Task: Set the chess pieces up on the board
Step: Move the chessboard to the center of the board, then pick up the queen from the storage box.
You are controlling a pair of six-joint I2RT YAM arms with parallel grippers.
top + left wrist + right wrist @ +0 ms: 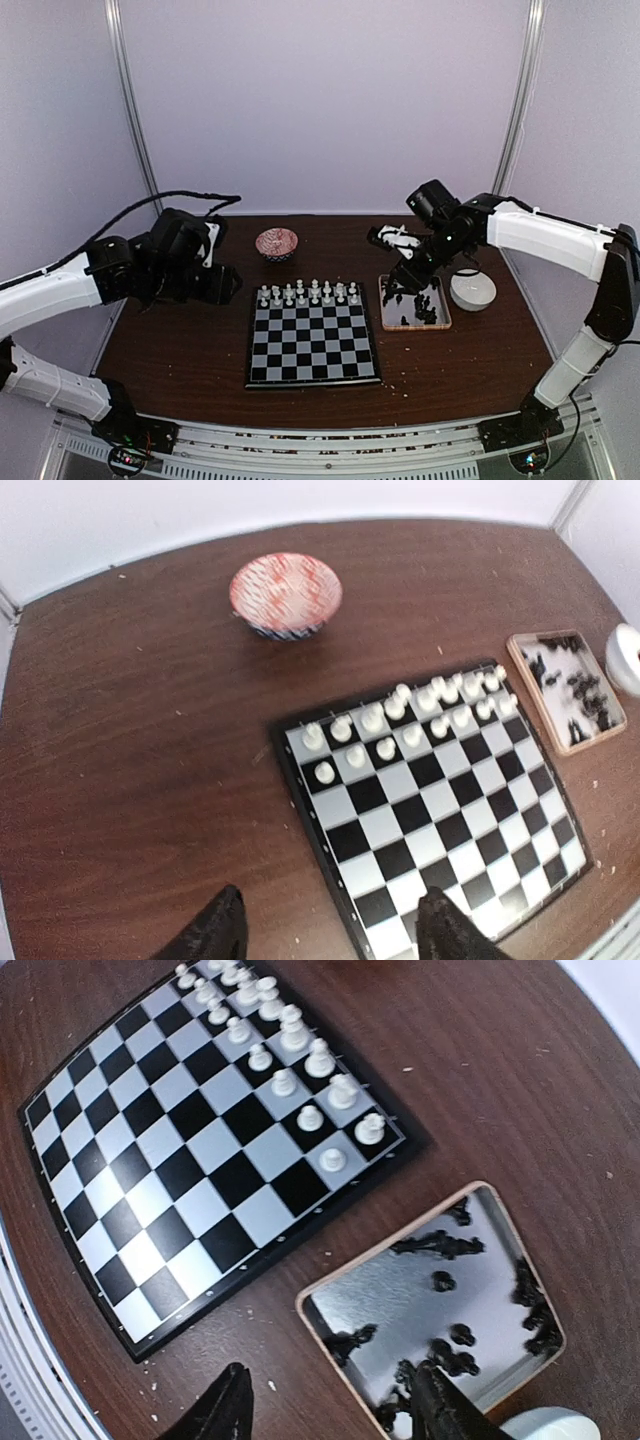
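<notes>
Board (313, 342): mid-table (180, 350); white pieces (308, 293) stood along its 12 o'clock edge.
Black pieces (440, 1245): jumbled in tray (400, 1290) at board's 3 o'clock, types unreadable.
Left hand (330, 930): wide, empty.
Right hand (335, 1410): wide, empty, partly covering tray.

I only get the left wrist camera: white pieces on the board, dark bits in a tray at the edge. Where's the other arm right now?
Observer: The right gripper hangs open over the tray, above the side nearest the board.
Operator: Is it carrying a piece?
Observer: The right wrist view shows nothing that seems held. The black pieces lie jumbled in the tray.
Operator: And that white thing cut off at my right edge?
Observer: It's a round white object, standing just right of the tray.
</notes>
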